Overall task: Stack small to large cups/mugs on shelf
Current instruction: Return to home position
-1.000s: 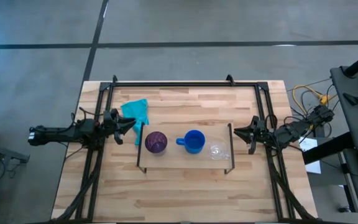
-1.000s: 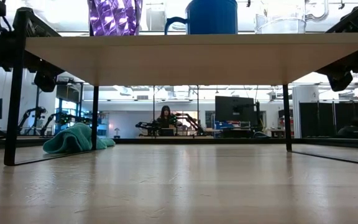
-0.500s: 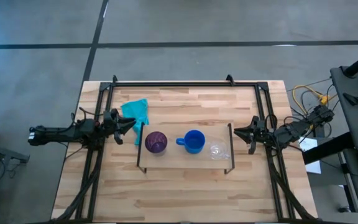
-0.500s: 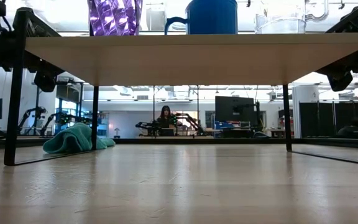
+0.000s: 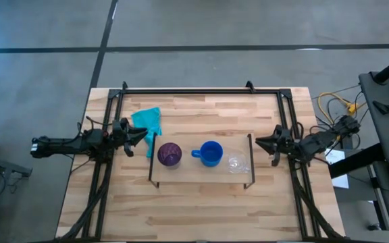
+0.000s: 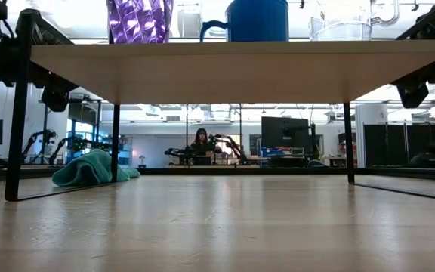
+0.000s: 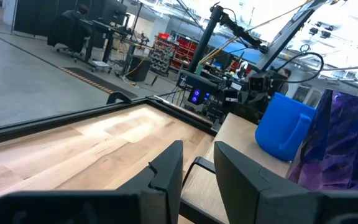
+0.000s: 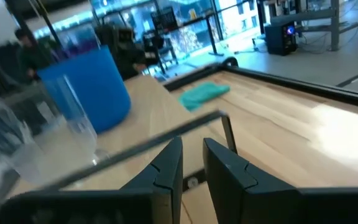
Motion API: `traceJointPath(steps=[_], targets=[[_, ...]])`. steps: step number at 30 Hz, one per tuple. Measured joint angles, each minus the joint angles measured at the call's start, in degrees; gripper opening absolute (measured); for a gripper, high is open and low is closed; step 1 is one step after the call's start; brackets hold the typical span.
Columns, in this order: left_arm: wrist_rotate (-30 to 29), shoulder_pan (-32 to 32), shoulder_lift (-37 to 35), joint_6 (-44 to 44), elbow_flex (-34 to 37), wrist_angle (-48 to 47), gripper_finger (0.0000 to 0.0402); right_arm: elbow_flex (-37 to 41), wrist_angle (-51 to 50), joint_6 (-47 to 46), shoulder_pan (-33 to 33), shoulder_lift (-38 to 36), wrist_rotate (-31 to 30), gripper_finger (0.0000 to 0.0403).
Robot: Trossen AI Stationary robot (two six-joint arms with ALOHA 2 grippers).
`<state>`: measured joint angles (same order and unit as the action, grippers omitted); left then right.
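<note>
**Now all three cups stand on the shelf, both arms drawn back**

Seen from above, the purple cup (image 5: pixel 169 154), blue mug (image 5: pixel 211 154) and clear glass cup (image 5: pixel 236 163) stand in a row on the shelf (image 5: pixel 201 174). In the past second almost nothing moved; only the right arm eased back a trace. The left gripper (image 5: pixel 140 140), beside the teal cloth (image 5: pixel 147 120), and the right gripper (image 5: pixel 262 145), just off the shelf's far end, hold nothing, fingers slightly parted. The cups still stand apart; the stacking remains.

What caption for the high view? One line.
Purple cup, blue mug, clear glass cup lined along the shelf, left pincer and right pincer flanking.
</note>
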<state>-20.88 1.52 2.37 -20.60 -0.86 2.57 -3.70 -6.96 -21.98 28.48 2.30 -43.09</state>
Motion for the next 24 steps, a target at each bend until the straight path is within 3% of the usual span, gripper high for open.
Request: traceJointPath(steps=[14, 19, 24], targets=[[0.11, 0.0, 0.45, 0.02, 0.07, 0.31, 0.0077, -0.09, 2.63, 0.22, 0.01, -2.29, 1.48, 0.0059], [0.09, 0.0, 0.55, 0.02, 0.09, 0.42, 0.0077, -0.05, 1.09, 6.9, 0.01, -2.31, 2.17, 0.0059], [0.07, 0.0, 0.59, 0.02, 0.09, 0.44, 0.0077, -0.02, 1.91, 13.91, 0.01, -2.31, 12.31, 0.0059]])
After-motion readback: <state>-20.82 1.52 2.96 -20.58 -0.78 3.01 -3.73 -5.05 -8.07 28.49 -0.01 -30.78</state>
